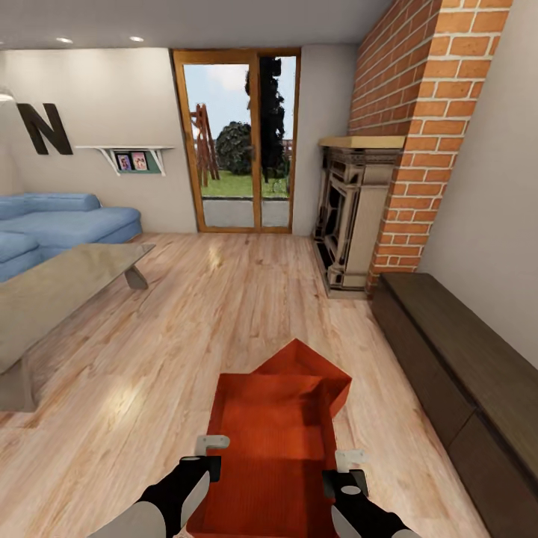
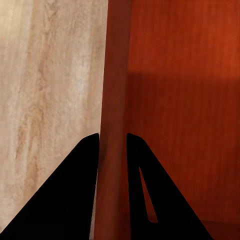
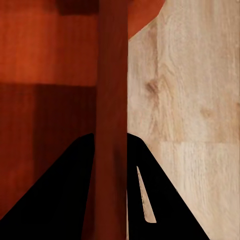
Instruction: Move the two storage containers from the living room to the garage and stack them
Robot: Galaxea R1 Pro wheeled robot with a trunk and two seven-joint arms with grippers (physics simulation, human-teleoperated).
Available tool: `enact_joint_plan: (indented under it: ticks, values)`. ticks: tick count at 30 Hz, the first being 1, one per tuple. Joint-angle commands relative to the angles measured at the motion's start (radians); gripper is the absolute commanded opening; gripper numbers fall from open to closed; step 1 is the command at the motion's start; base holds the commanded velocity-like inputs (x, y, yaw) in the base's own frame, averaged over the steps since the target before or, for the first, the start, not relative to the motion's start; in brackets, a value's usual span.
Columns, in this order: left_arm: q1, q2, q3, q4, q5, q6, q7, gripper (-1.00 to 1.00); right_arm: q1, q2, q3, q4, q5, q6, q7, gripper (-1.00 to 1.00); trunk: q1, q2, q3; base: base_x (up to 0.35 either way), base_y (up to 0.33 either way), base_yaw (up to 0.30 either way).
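At the bottom centre of the frame we clamped our left gripper (image 1: pixel 211 456) and right gripper (image 1: pixel 349 469) on opposite walls of the near storage container (image 1: pixel 269 456), apparently to lift it level, its twin (image 1: pixel 310 373) lying just behind on the living room floor (image 1: pixel 224 299).

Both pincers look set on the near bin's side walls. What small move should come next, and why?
Probably a short, level lift with both arms. The left pincer straddles the left wall of the near orange-red ribbed plastic bin, and the right pincer straddles its right wall. A second alike bin sits just beyond on the light wood plank floor.
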Motion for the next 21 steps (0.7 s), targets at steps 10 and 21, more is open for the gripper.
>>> enact_joint_plan:
  ticks: [10,21]
  values:
    - [-0.001,0.000,0.000,-0.001,-0.022,0.009,0.013,-1.00,-0.001,-0.004,-0.001,0.010,-0.010,-0.002,-0.010,-1.00,0.000,0.000,-0.001,0.000,0.000,0.300]
    - [-0.001,0.001,0.000,0.000,-0.022,0.009,0.013,-1.00,-0.001,-0.005,-0.001,0.010,-0.010,-0.003,-0.010,-1.00,0.000,0.000,-0.001,0.000,0.000,0.300]
